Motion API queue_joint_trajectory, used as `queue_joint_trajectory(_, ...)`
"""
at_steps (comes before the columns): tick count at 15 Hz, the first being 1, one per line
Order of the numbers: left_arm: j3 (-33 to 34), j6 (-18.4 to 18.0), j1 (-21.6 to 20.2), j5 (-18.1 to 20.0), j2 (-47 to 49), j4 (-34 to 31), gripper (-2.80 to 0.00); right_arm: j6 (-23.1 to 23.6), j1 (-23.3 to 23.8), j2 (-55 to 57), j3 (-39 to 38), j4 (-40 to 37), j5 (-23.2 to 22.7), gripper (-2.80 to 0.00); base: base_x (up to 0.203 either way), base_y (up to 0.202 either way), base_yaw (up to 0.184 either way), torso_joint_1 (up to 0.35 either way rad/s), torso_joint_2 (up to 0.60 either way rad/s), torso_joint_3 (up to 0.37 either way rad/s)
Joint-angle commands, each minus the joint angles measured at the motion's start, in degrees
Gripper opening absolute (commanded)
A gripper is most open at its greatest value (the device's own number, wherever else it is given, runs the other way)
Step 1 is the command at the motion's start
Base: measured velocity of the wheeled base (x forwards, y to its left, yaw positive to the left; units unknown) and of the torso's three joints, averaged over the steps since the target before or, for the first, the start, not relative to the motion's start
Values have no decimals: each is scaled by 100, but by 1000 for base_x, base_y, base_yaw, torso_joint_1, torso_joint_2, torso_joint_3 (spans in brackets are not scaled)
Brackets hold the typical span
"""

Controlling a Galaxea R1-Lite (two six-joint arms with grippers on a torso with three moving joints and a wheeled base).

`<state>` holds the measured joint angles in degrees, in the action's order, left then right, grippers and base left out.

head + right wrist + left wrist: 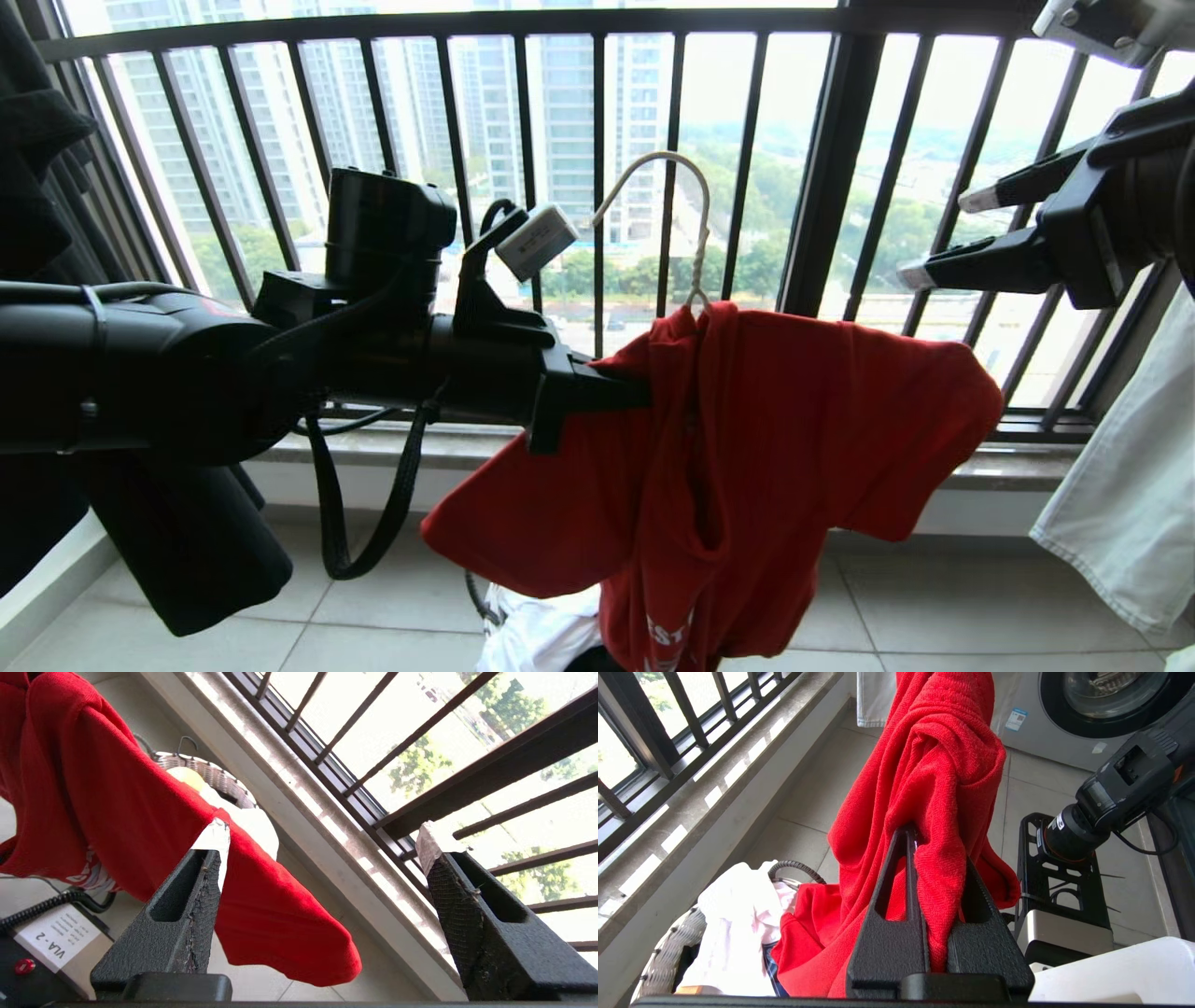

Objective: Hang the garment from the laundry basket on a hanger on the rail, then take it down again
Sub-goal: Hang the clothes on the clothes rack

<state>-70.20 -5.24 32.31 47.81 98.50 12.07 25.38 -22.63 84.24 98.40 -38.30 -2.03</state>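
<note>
The red garment (pixel 766 448) hangs on the cream hanger (pixel 695 219), whose hook stands free in front of the window bars. My left gripper (pixel 644 392) reaches in from the left and is shut on a fold of the garment (pixel 938 788) near its collar. My right gripper (pixel 934 238) is up at the right, open, with nothing between its fingers. The garment's sleeve (pixel 261 914) hangs just beyond one of the right gripper's (pixel 322 833) fingertips. Below stands the laundry basket (pixel 668 952) with white clothes in it. A grey part mounted on my right arm shows at the top right corner.
The dark barred window railing (pixel 840 168) and a stone sill (pixel 420 443) run across behind the garment. A black shirt (pixel 37 140) hangs at far left and a white cloth (pixel 1130 504) at far right. A washing machine (pixel 1101 700) stands behind on the tiled floor.
</note>
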Motion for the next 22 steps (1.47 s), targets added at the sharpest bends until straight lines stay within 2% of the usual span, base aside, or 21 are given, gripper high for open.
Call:
queue_joint_trajectory(1, 51, -12, 10, 29, -138, 6, -280, 161, 82, 170, -82, -36, -336, 0, 0, 0, 0, 0, 0, 0)
queue_joint_trajectory(3, 74, -11, 11, 63, -268, -18, -280, 383, 75, 134, -265, -160, -607, 0, 0, 0, 0, 0, 0, 0)
queue_joint_trajectory(5, 49, -70, 15, 102, -476, -416, -280, 577, 59, 127, -304, -341, -655, 0, 0, 0, 0, 0, 0, 0)
queue_joint_trajectory(8, -54, -633, 21, 106, -550, -1055, -280, 759, 12, 102, -279, -475, -937, 0, 0, 0, 0, 0, 0, 0)
queue_joint_trajectory(11, -82, -671, 13, 106, -546, -1092, -280, 818, -243, 133, -272, -502, -1133, 0, 0, 0, 0, 0, 0, 0)
queue_joint_trajectory(14, -81, -707, -5, 115, -560, -1083, -280, 819, -424, 160, -262, -578, -1524, 0, 0, 0, 0, 0, 0, 0)
queue_joint_trajectory(15, -53, -715, -7, 248, -591, -1084, -280, 819, -442, 181, -243, -631, -1625, 0, 0, 0, 0, 0, 0, 0)
queue_joint_trajectory(17, -33, -728, -193, 956, -619, -1084, -280, 819, -444, 265, -225, -635, -1956, 0, 0, 0, 0, 0, 0, 0)
queue_joint_trajectory(18, -37, -732, -331, 1171, -628, -1084, -280, 816, -444, 287, -225, -641, -2164, 0, 0, 0, 0, 0, 0, 0)
queue_joint_trajectory(20, -55, -741, -436, 1292, -621, -1075, -280, 809, -444, 309, -203, -643, -2662, 0, 0, 0, 0, 0, 0, 0)
queue_joint_trajectory(22, -46, -750, -436, 1310, -611, -1075, -280, 795, -451, 474, -139, -643, -2884, 0, 0, 0, 0, 0, 0, 0)
